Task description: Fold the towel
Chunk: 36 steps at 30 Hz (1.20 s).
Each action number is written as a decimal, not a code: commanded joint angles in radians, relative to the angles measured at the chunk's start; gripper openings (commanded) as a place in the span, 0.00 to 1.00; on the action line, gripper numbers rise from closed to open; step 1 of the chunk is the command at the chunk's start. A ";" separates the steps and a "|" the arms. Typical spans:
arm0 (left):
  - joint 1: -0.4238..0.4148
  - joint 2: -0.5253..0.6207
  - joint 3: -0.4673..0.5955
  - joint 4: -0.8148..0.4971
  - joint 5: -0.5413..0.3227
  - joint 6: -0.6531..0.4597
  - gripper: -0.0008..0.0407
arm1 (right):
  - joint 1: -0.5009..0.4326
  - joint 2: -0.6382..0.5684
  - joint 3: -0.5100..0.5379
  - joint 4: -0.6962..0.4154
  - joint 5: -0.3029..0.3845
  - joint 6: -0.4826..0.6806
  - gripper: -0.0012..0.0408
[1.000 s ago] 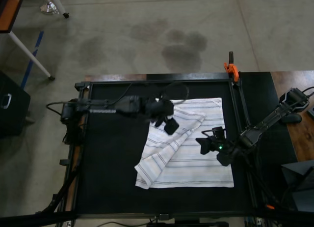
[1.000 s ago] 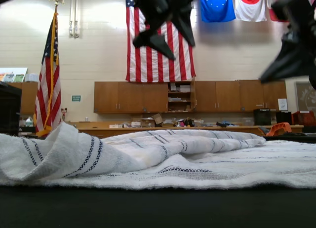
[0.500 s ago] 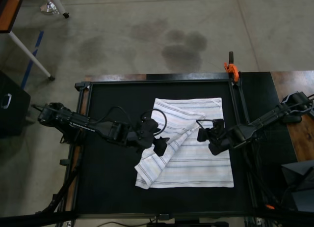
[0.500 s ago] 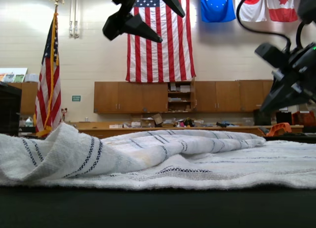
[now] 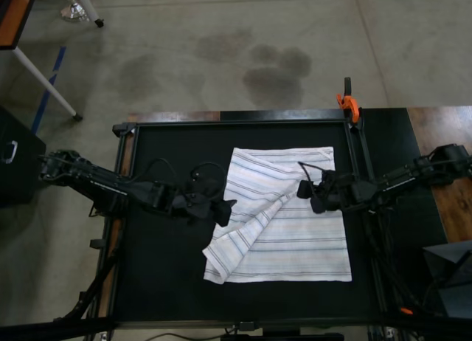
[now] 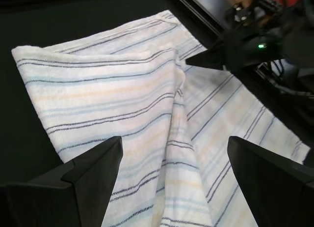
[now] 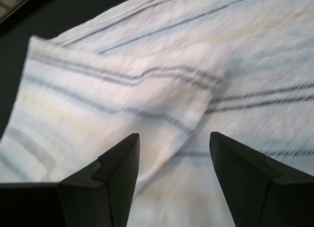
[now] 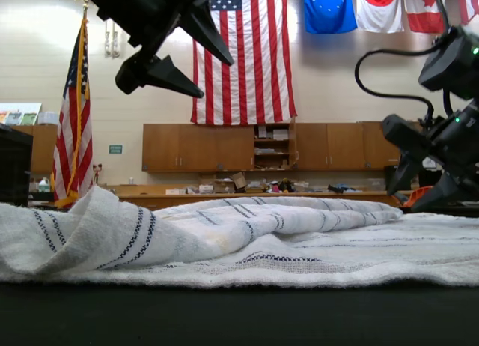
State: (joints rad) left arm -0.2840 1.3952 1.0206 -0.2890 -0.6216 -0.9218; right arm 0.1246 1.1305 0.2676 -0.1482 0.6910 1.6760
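Towel (image 5: 284, 212) lies partly folded on my black table (image 5: 162, 282), one corner flap turned diagonally over its middle.
My left gripper (image 5: 220, 210) hovers with fingers (image 6: 88, 173) spread wide and empty, the folded flap between and beyond them; my right gripper (image 5: 307, 195) also gapes empty, fingers (image 7: 115, 173) above the flap's tip.

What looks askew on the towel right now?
The towel is folded crookedly: one flap lies diagonally across it, so its edges miss the layer below and a ridge bunches along the fold. Both grippers, left and right, are open and hold nothing.
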 commanded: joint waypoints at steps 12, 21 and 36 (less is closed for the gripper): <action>0.002 -0.029 -0.066 -0.002 -0.008 -0.029 0.74 | -0.188 0.000 -0.067 0.174 -0.073 -0.175 0.39; 0.002 -0.030 -0.066 -0.002 -0.017 -0.029 0.74 | -0.268 0.000 -0.059 0.182 -0.099 -0.256 0.39; 0.002 -0.030 -0.066 -0.002 -0.024 -0.029 0.74 | -0.291 0.000 -0.067 0.262 -0.196 -0.274 0.39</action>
State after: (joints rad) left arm -0.2829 1.3640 0.9539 -0.2913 -0.6437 -0.9512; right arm -0.1673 1.1305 0.2016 0.1085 0.5007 1.4006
